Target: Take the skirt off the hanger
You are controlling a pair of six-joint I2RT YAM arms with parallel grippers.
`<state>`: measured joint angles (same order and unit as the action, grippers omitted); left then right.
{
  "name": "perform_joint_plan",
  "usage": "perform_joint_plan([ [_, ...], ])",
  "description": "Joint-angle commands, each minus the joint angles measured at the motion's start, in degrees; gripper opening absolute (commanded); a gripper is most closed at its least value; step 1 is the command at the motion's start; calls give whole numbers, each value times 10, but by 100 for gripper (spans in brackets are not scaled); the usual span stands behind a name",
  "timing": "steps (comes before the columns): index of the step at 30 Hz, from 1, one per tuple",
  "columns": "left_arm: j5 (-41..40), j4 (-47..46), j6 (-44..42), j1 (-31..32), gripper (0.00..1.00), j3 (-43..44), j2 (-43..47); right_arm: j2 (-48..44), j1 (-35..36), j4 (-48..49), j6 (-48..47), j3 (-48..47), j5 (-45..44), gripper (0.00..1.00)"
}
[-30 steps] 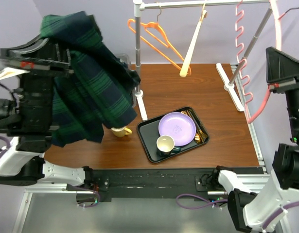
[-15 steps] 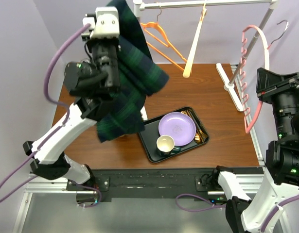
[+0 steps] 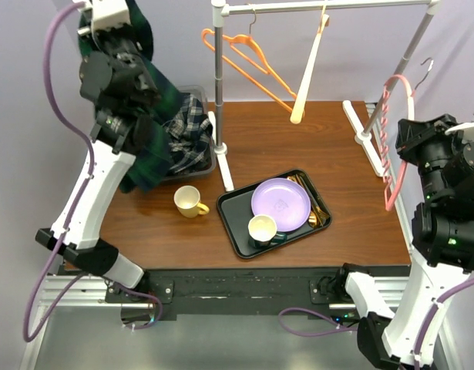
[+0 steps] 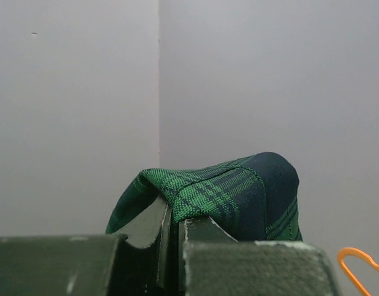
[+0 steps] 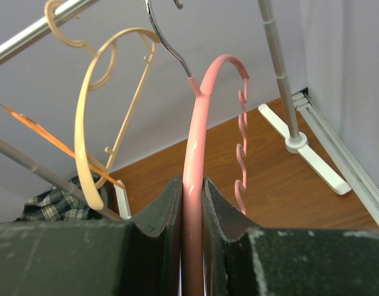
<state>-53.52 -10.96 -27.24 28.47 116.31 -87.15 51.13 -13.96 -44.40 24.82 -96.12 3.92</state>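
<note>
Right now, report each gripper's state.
Left gripper: shut on the skirt.
Right gripper: shut on the pink hanger.

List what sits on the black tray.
A purple plate and a cream cup sit on the black tray. Gold-coloured items show at the plate's right edge; the plate covers the rest of them.

Pale lilac walls [image 3: 21, 154], corner at back left; brown wood surface [image 3: 314, 142]; metal clothes rack [image 3: 218, 85], white feet; even light.
</note>
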Motion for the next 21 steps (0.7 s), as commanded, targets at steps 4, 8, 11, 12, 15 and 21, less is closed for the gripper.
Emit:
perform_joint_plan([
  [4, 114, 84, 140, -60, 0, 179, -90, 1, -2, 57, -19, 22, -5, 0],
  [8, 176, 96, 232, -103, 0, 157, -94, 5, -2, 60, -21, 30, 1, 0],
  [11, 227, 84, 287, -126, 0, 146, -96, 6, -3, 63, -21, 38, 7, 0],
  [12, 232, 79, 291, -130, 0, 151, -100, 8, -2, 64, -21, 39, 10, 0],
  [15, 242, 63, 296, -143, 0, 168, -120, 10, -2, 70, -21, 46, 16, 0],
  [21, 271, 37, 341, -185, 0, 165, -146, 20, -2, 70, -23, 39, 20, 0],
])
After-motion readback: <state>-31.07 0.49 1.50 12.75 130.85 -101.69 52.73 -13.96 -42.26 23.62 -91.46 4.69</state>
